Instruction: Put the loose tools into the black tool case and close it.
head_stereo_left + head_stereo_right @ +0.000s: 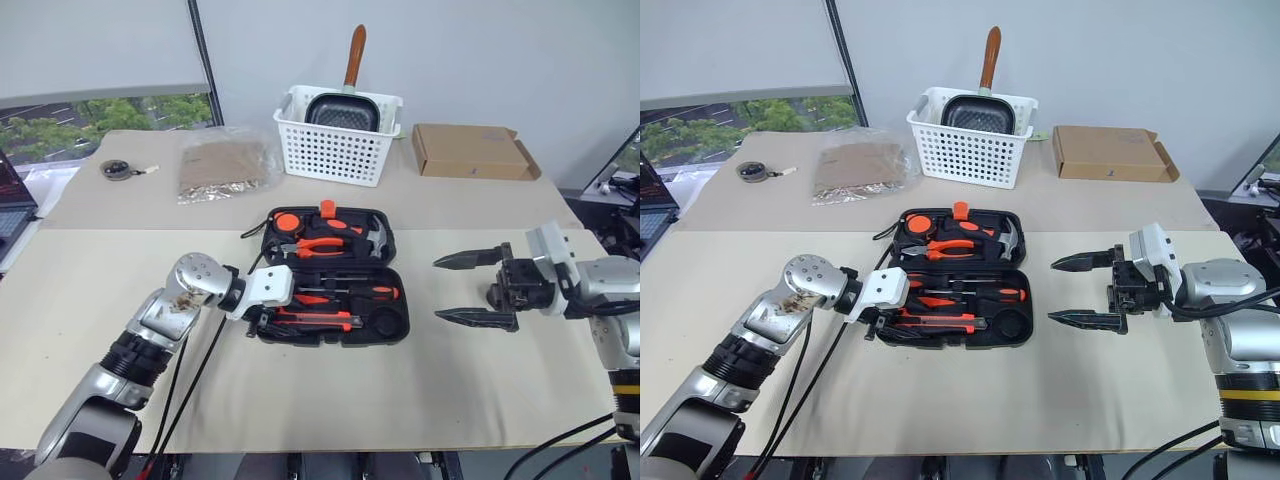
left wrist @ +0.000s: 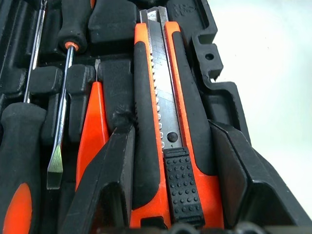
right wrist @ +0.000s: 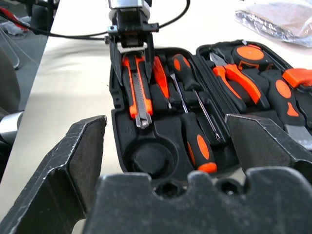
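Lying open on the table (image 1: pixel 120 330), the black tool case (image 1: pixel 385 330) holds the utility knife (image 2: pixel 168 122) in its near half — my left gripper (image 2: pixel 170 165) straddles its handle, fingers either side; my right gripper (image 1: pixel 470 290), fingers spread, hovers beside the case.

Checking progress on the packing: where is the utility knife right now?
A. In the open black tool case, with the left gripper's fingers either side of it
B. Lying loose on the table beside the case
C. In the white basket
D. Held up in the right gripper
A: the utility knife lies in the open black tool case, the left gripper straddling its handle end.
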{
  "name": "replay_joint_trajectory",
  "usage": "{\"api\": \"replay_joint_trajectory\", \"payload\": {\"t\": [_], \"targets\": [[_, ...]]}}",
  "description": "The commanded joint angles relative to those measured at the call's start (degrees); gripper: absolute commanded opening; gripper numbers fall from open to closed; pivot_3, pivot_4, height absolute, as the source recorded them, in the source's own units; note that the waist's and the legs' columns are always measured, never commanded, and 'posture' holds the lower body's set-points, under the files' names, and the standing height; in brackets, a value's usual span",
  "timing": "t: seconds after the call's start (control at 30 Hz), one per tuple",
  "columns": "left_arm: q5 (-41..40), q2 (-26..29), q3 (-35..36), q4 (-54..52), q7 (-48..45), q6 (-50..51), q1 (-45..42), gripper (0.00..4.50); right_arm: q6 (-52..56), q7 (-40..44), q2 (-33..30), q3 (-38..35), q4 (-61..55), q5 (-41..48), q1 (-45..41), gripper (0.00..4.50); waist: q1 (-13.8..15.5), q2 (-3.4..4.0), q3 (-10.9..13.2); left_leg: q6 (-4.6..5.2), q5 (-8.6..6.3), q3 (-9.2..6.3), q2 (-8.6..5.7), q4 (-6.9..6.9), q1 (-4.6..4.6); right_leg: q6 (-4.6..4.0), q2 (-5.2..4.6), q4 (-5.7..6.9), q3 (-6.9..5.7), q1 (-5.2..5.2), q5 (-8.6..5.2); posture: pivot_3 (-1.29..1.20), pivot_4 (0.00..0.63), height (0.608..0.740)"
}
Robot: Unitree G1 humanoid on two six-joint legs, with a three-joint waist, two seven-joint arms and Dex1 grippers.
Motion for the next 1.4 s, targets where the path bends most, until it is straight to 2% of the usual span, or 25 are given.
{"api": "replay_joint_trajectory", "payload": {"t": [0.03, 0.1, 0.27, 0.43, 0.53, 0.7, 0.73, 0.77, 1.1, 1.33, 1.4], "targets": [[0.10, -0.13, -0.40, -0.77, 0.01, 0.94, 0.32, 1.78, 0.29, -0.07, -1.23, -2.17, -1.74, 1.52, -0.82, 4.50, 0.01, 0.00, 0.00, 0.00, 0.00, 0.00, 0.00, 0.00, 0.00, 0.02, 0.00, 0.00, 0.00, 0.00, -0.01, 0.00, 0.150, 0.700], [0.11, -0.22, 0.11, -0.71, 0.70, 0.88, 0.33, 2.79, 0.30, -0.11, -1.24, -1.99, -1.65, 1.59, -1.12, 4.50, 0.01, 0.00, 0.00, 0.00, 0.00, 0.00, 0.00, 0.00, 0.00, 0.02, 0.00, 0.00, 0.00, 0.00, -0.01, 0.00, 0.150, 0.700], [-0.68, -0.68, 2.09, -1.10, 2.41, -1.19, -0.41, 4.43, 0.15, -0.01, -1.20, -1.64, -1.14, 1.43, -1.79, 4.50, -0.02, 0.00, 0.00, 0.03, -0.02, 0.00, 0.01, -0.01, 0.00, -0.04, 0.00, 0.00, 0.00, -0.01, 0.02, 0.00, 0.150, 0.700], [-10.17, -2.43, 7.99, -6.15, 1.74, 2.15, -1.77, 4.43, -0.02, 0.16, -1.36, -1.69, -0.89, 1.31, -1.94, 4.50, -0.03, 0.00, 0.00, 0.06, -0.04, 0.01, 0.00, -0.01, -0.05, -0.19, 0.00, -0.02, -0.01, -0.03, 0.12, 0.00, 0.150, 0.700], [-17.63, -5.83, 12.03, -8.33, 3.05, 6.22, -3.11, 4.43, -0.33, 0.39, -1.39, -1.49, -0.31, 1.00, -2.28, 4.50, 0.08, 0.00, 0.00, 0.05, -0.03, -0.01, 0.00, 0.00, -0.05, -0.16, 0.00, -0.01, -0.01, 0.00, 0.10, 0.00, 0.150, 0.700], [-16.75, -8.88, 9.37, -3.95, 2.38, 4.94, -2.86, 4.43, -0.91, 0.53, -0.96, -0.86, 0.64, 0.54, -3.46, 4.50, -0.02, 0.00, 0.00, 0.03, -0.01, -0.04, -0.02, 0.06, 0.06, 0.06, 0.00, 0.00, 0.00, 0.13, 0.02, 0.00, 0.150, 0.700], [-16.22, -10.02, 8.91, -1.93, 2.57, 3.73, -2.94, 3.92, -0.99, 0.46, -0.85, -0.79, 0.66, 0.49, -3.55, 4.50, -0.04, 0.01, 0.00, 0.01, 0.00, -0.03, -0.02, 0.06, 0.06, 0.06, 0.02, 0.00, 0.00, 0.12, 0.02, 0.00, 0.150, 0.700], [-15.36, -10.62, 7.99, 0.22, 1.77, 2.36, -2.98, 3.69, -1.10, 0.34, -0.69, -0.68, 0.67, 0.40, -3.61, 4.50, -0.04, 0.00, 0.00, 0.00, 0.02, -0.02, -0.02, 0.07, 0.07, 0.07, 0.02, 0.02, 0.01, 0.11, 0.03, 0.00, 0.150, 0.700], [-9.11, -11.92, 1.71, 12.78, -5.70, -6.90, -3.26, 0.19, -1.12, -0.31, -1.13, -1.69, -0.30, 0.73, -2.05, 4.50, -0.09, 0.00, 0.00, 0.04, 0.09, 0.00, -0.02, 0.07, 0.00, -0.16, 0.02, 0.01, -0.01, 0.03, 0.19, 0.00, 0.150, 0.700], [-4.33, -13.55, 0.16, 23.09, -5.86, -12.16, -5.94, 0.09, -1.29, -0.99, -1.22, -1.97, -0.29, 0.84, -1.74, 4.50, 0.00, 0.01, -0.01, 0.07, 0.08, -0.01, -0.02, 0.07, 0.00, -0.24, 0.00, 0.00, -0.02, 0.04, 0.24, 0.00, 0.150, 0.700], [-2.87, -14.40, -0.39, 26.00, -5.39, -13.10, -6.59, 0.09, -1.52, -0.83, -1.24, -1.74, -0.12, 0.59, -1.66, 4.50, 0.09, 0.02, -0.02, 0.09, 0.09, -0.02, -0.02, 0.09, 0.01, 0.02, -0.01, 0.00, -0.02, 0.06, 0.10, 0.00, 0.150, 0.700]]}}
